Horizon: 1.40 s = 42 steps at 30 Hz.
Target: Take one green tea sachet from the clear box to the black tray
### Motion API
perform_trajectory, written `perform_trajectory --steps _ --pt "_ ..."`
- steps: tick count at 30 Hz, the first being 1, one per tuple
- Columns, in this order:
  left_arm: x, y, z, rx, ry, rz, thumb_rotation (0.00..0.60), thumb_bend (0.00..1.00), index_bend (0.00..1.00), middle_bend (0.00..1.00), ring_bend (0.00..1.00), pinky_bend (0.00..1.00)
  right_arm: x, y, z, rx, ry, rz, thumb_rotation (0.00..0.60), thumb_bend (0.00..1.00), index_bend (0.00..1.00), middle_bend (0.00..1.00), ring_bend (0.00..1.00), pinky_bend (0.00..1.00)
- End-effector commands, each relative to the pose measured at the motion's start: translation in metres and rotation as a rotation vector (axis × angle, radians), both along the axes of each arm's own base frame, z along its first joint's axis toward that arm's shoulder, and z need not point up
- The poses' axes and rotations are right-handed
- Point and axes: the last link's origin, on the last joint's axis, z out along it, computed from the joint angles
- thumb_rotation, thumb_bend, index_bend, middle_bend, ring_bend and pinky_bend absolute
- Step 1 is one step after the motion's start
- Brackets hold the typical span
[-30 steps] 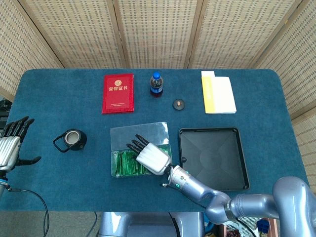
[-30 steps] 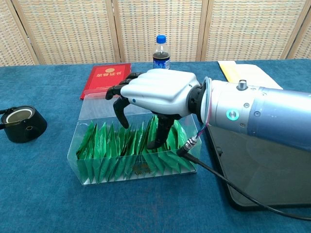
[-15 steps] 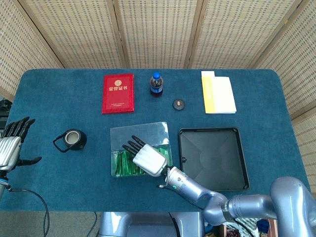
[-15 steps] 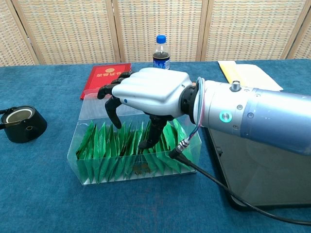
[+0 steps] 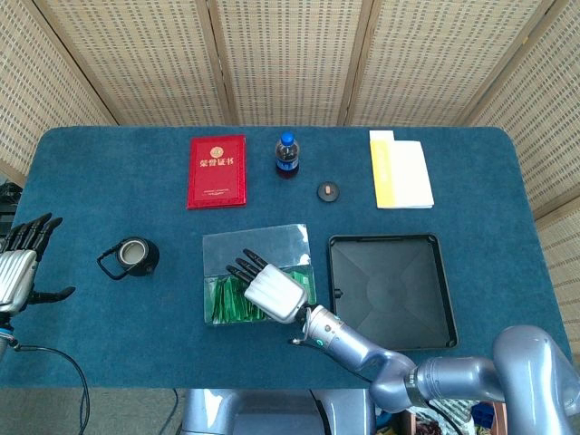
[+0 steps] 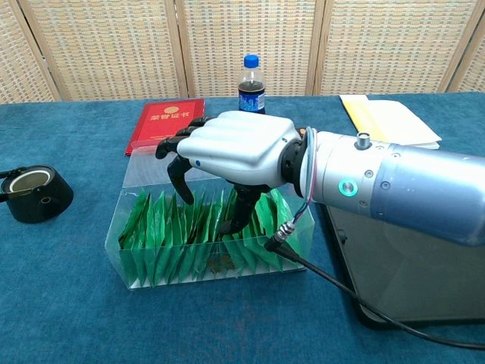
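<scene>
The clear box (image 6: 132,262) (image 5: 217,246) stands at the table's middle front, filled with several upright green tea sachets (image 6: 170,235) (image 5: 228,304). My right hand (image 6: 231,152) (image 5: 272,288) hangs palm down over the box, its dark fingers stretched above the sachets and the thumb reaching into the row. I cannot tell whether a sachet is pinched. The black tray (image 5: 391,290) (image 6: 409,265) lies empty just right of the box. My left hand (image 5: 20,267) hovers at the far left edge, fingers spread, holding nothing.
A black round container (image 5: 133,256) (image 6: 32,193) sits left of the box. Behind lie a red booklet (image 5: 217,170) (image 6: 163,121), a cola bottle (image 5: 286,155) (image 6: 251,76), a small dark disc (image 5: 327,190) and a yellow-white pad (image 5: 400,169) (image 6: 388,120). A cable (image 6: 333,299) trails from my right wrist.
My right hand has shifted left along the box and sunk slightly, its thumb tip now lower among the sachets. The left hand has not moved.
</scene>
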Motion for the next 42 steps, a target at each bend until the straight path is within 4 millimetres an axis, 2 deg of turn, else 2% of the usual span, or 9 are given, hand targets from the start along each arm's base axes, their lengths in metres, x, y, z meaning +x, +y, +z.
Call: perform_trajectory --steps 1,10,22,33,42 --pt "0.000 0.000 0.000 0.000 0.000 0.000 0.600 0.10 0.00 0.00 0.00 0.00 -0.002 -0.002 0.000 -0.006 0.006 -0.003 0.600 0.35 0.48 0.19 0.12 0.12" --pt "0.000 0.001 -0.001 -0.003 0.004 0.003 0.600 0.10 0.00 0.00 0.00 0.00 -0.006 -0.004 -0.001 -0.002 0.017 -0.005 0.600 0.37 0.48 0.19 0.12 0.12" --pt "0.000 0.001 -0.001 -0.004 0.005 0.003 0.600 0.10 0.00 0.00 0.00 0.00 -0.008 -0.006 0.008 -0.007 0.018 -0.001 0.600 0.38 0.48 0.19 0.12 0.12" --pt "-0.001 0.001 -0.001 -0.002 0.005 0.006 0.600 0.10 0.00 0.00 0.00 0.00 -0.007 -0.008 0.003 -0.012 0.033 -0.002 0.600 0.38 0.48 0.19 0.12 0.12" --pt "-0.001 0.002 -0.002 -0.006 0.006 0.004 0.600 0.10 0.00 0.00 0.00 0.00 -0.015 -0.010 0.013 -0.025 0.065 0.004 0.600 0.38 0.48 0.19 0.12 0.15"
